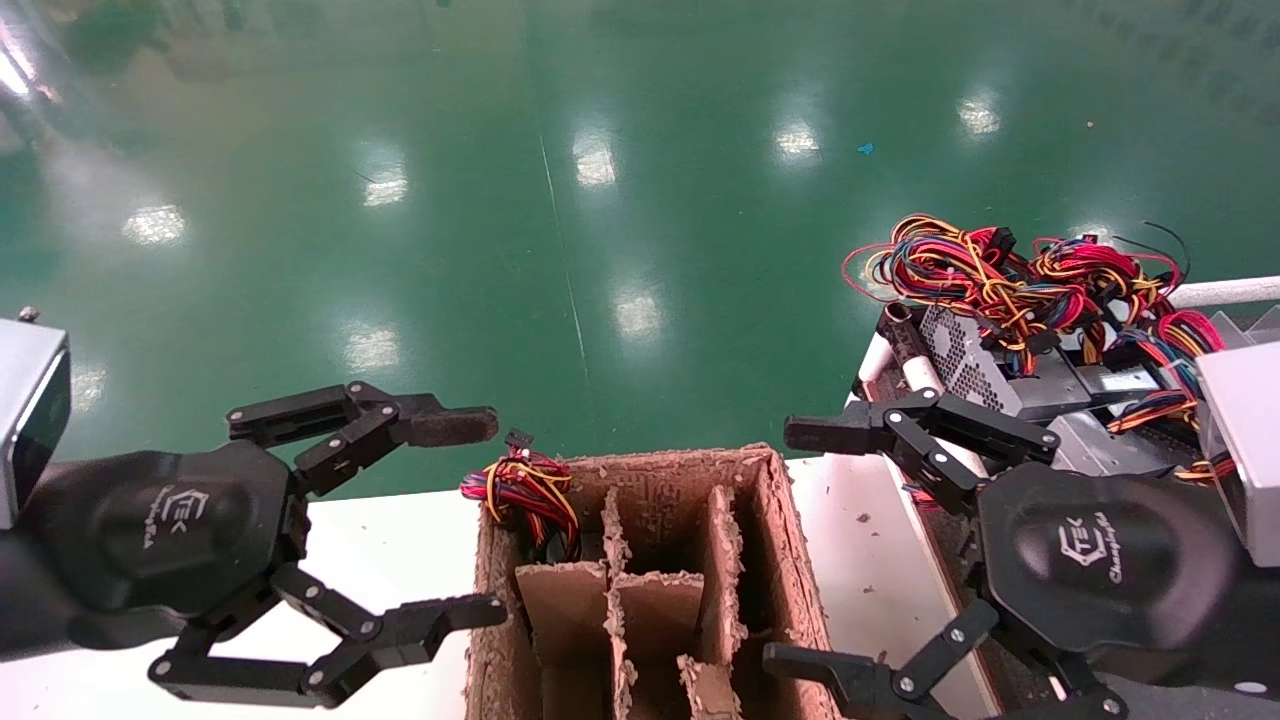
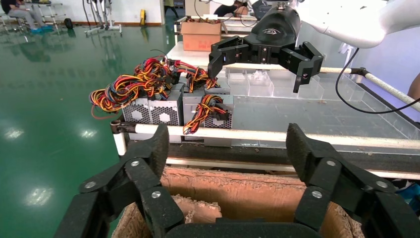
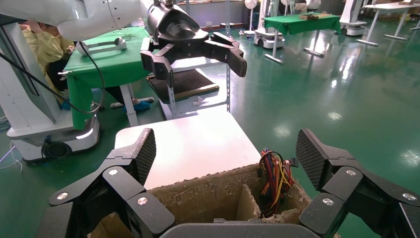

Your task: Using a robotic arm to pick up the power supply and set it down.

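Note:
The power supply is a grey box with a mesh side. It stands on a railed cart on my right, and one banded bundle of red, orange and yellow wires hangs over the cart's white rail. My right gripper hangs open and empty between the cart and a cardboard box; it shows as in its own view. My left gripper is open and empty at the box's left side, above the white table, and shows as in its own view.
The box has ragged dividers. A wire bundle sticks out of its far-left cell, and what lies under it is hidden. More grey units with bushy wires crowd the cart. A white table lies left of the box, with green floor beyond.

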Robot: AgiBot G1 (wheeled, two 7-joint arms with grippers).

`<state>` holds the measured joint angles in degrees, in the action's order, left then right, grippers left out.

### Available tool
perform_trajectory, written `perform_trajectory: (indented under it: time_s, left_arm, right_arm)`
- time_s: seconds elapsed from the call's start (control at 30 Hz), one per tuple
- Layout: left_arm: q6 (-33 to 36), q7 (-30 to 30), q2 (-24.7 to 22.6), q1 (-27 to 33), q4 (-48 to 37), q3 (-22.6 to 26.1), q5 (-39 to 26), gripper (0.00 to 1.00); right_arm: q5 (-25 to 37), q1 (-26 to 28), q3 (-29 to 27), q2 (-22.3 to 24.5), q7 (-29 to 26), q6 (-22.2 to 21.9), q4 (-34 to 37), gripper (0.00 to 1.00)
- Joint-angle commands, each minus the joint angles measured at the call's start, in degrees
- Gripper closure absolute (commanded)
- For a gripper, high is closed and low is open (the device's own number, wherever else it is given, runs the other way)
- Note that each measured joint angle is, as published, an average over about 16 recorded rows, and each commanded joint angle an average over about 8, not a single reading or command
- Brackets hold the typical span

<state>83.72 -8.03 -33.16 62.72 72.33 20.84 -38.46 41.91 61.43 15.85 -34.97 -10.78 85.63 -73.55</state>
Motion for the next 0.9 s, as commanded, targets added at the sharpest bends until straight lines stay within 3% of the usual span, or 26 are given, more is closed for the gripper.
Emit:
perform_trajectory:
  time_s: [0.03,0.9]
  left_arm:
    - [0.00,0.00,0.00,0.00,0.00,0.00,0.00,1.00]
    - [0.00,0.00,0.00,0.00,0.00,0.00,0.00,1.00]
  right_arm:
    - [0.00,0.00,0.00,0.00,0.00,0.00,0.00,0.00]
    - [0.11,0.01,0.05,-0.01,0.01,-0.11,0.06,0.00]
